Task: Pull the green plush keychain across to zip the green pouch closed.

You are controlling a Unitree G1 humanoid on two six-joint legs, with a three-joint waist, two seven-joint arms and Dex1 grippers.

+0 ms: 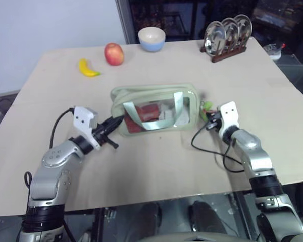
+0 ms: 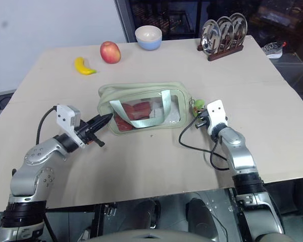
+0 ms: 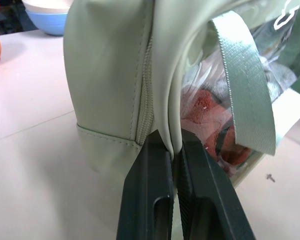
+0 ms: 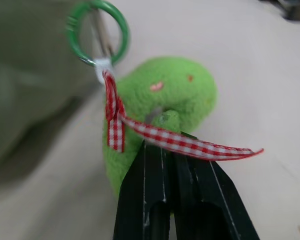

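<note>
While left end effector [image 3: 176, 150] clamps green pouch [image 1: 154, 96] edge | right end effector [image 4: 172, 135] nips green plush keychain [image 4: 165, 95]

— What do the arms look like?
— Both are silver-grey metal shells with rounded joints and black ribbed collars low down. Each wrist carries a small white block with two dark screw holes in its face.

— And the cables?
— A thin black one loops from each white block back toward its forearm; the right one curls widely.

— The ends?
— The left tool [image 1: 113, 123] and the right tool [image 2: 198, 121] each have two slim matte-black fingers [image 3: 147, 200], flat-sided, with a long slot cut into each.
</note>
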